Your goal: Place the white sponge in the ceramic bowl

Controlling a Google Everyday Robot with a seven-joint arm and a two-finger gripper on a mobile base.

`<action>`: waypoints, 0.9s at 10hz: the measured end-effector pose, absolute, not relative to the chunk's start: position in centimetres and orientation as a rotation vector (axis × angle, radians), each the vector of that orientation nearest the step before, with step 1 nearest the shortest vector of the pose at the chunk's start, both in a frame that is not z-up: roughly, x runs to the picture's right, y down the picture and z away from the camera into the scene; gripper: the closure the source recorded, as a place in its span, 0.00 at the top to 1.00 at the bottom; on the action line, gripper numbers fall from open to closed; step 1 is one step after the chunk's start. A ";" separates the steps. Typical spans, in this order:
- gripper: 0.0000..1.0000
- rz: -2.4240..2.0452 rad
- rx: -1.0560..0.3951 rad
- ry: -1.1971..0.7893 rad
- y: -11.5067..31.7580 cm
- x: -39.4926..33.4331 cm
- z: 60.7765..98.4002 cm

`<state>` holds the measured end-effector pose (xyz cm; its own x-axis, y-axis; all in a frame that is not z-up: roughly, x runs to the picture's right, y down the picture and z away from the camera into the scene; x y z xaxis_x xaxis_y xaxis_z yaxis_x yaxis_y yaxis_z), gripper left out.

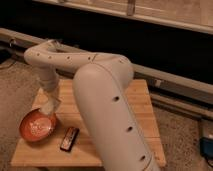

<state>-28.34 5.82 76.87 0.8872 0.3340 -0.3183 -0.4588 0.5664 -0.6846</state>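
Observation:
The ceramic bowl (36,125) is orange-red and sits on the front left of the wooden table (140,107). My gripper (50,102) hangs from the pale arm (100,95), which reaches left across the table. It is just above the bowl's far right rim. An off-white block, the white sponge (49,109), sits at the gripper's tip, tilted, and the gripper is shut on it. The sponge is over the bowl's edge; I cannot tell whether it touches the bowl.
A dark flat remote-like object (69,138) lies on the table just right of the bowl. The bulky arm hides the table's middle. A dark wall with a pale rail (170,80) runs behind the table. Gravelly floor lies all around.

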 end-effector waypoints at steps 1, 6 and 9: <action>0.01 0.441 -0.865 0.152 6.4 -29.4 76.7; 0.45 0.418 -0.956 0.127 9.8 -31.7 76.1; 0.75 0.436 -1.000 0.090 11.2 -32.7 75.5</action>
<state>-32.72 11.17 75.46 0.9102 0.3136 -0.2706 -0.3952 0.4622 -0.7938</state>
